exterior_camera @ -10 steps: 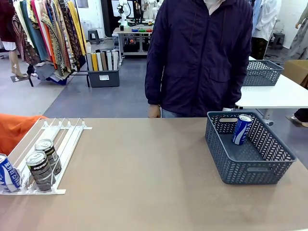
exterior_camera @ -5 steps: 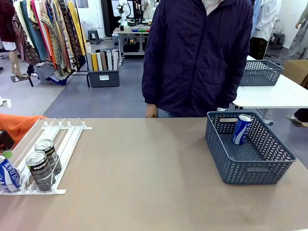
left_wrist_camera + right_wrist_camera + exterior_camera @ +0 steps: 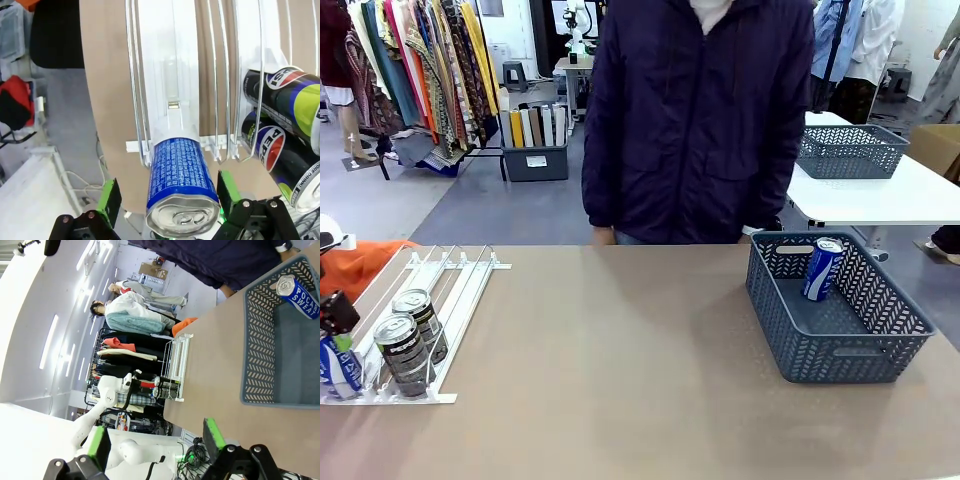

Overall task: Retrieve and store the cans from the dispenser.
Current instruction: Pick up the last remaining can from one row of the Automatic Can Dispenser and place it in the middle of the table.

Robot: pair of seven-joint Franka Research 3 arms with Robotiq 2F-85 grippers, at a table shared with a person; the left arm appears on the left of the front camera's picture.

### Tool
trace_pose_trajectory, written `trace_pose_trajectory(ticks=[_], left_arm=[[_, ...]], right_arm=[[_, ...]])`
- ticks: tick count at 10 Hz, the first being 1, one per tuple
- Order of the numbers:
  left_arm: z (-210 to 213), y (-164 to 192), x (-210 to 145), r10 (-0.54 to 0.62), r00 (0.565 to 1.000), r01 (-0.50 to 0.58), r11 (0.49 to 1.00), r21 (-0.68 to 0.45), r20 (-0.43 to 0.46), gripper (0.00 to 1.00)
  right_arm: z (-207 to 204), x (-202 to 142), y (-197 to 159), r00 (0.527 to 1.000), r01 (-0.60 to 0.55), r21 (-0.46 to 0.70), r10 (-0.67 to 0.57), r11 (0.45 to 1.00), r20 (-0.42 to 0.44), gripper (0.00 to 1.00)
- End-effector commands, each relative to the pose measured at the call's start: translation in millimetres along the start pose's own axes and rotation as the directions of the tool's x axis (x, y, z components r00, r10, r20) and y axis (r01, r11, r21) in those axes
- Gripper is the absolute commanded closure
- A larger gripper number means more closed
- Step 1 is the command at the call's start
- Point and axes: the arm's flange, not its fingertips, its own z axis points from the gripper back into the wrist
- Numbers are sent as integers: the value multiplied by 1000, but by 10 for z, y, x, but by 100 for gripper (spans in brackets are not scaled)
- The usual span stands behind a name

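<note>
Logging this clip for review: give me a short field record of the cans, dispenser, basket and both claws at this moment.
Rack: white wire dispenser, three cans on it
Leftmost lane: blue can at the stops
Beside it: two black Pepsi cans
Left arm: left claw open astride the blue can, not gripping
Right arm: right claw open, empty
Storage: grey basket with one Pocari Sweat can leaning inside
Far side: person standing

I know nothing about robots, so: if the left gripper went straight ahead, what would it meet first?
Probably the blue drink can with the silver top, at the stop end of the white wire-rail dispenser. The left gripper is open, its fingers flanking it; depth is hard to judge.
</note>
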Motion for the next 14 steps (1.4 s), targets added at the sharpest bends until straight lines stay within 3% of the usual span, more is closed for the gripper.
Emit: trace_pose_trajectory(ticks=[1, 4, 5, 6, 11, 14], left_arm=[[-221, -78, -346, 21, 999, -21, 1000, 5, 31, 0], [-227, -79, -347, 14, 999, -14, 1000, -12, 32, 0], [-226, -67, -345, 8, 999, -7, 1000, -9, 33, 56], [-231, -68, -338, 3, 999, -3, 1000, -6, 32, 100], [-198, -89, -355, -13, 998, 14, 1000, -14, 53, 100], [212, -207, -490, -48, 989, 49, 999, 0, 143, 100]], right_arm=[[-12, 29, 34, 1000, -15, 29, 14, 999, 17, 0], [-12, 29, 34, 1000, -15, 29, 14, 999, 17, 0], [-12, 29, 34, 1000, -15, 29, 14, 999, 17, 0], [-12, 29, 34, 1000, -15, 29, 14, 999, 17, 0], [-12, 29, 34, 1000, -15, 29, 14, 999, 17, 0], [-12, 29, 34, 1000, -15, 29, 14, 999, 17, 0]])
